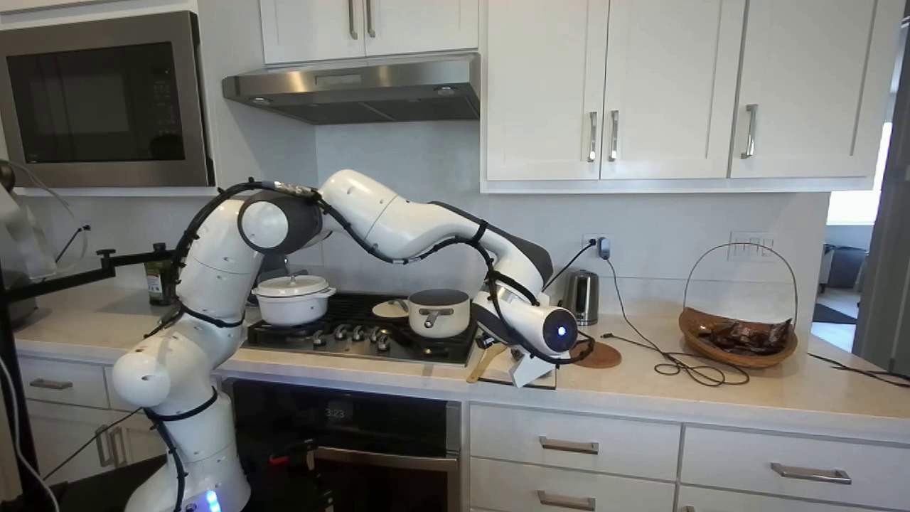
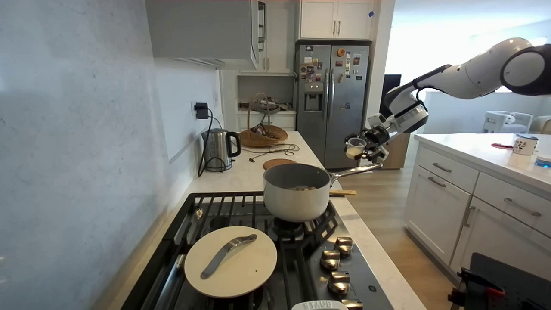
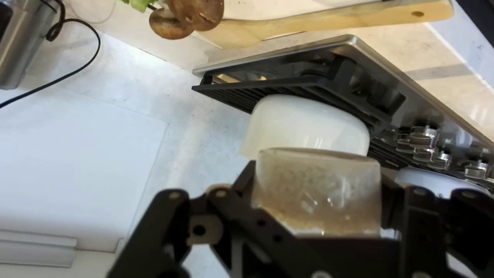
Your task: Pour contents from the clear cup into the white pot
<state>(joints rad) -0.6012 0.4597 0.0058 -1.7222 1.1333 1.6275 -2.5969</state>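
The clear cup (image 2: 355, 147) is held up in the air, gripped from its sides by my gripper (image 3: 317, 185), which is shut on it. Something tan and cloudy shows through the cup wall in the wrist view, and the cup looks close to upright. On the stove sits the white pot (image 2: 297, 204), lidless, with a few brownish pieces at its bottom. My gripper and the cup are beyond the pot's handle (image 2: 357, 171), apart from the pot and off to its side. In an exterior view (image 1: 439, 321) the pot shows, while the arm's wrist hides cup and fingers.
A round cream lid (image 2: 232, 265) lies on the burner grate beside the pot. Further along the stove stands a lidded white pot (image 1: 291, 304). A steel kettle (image 2: 216, 148), a basket (image 2: 262, 137), a wooden utensil (image 3: 328, 24) and mushrooms (image 3: 185, 19) are on the counter.
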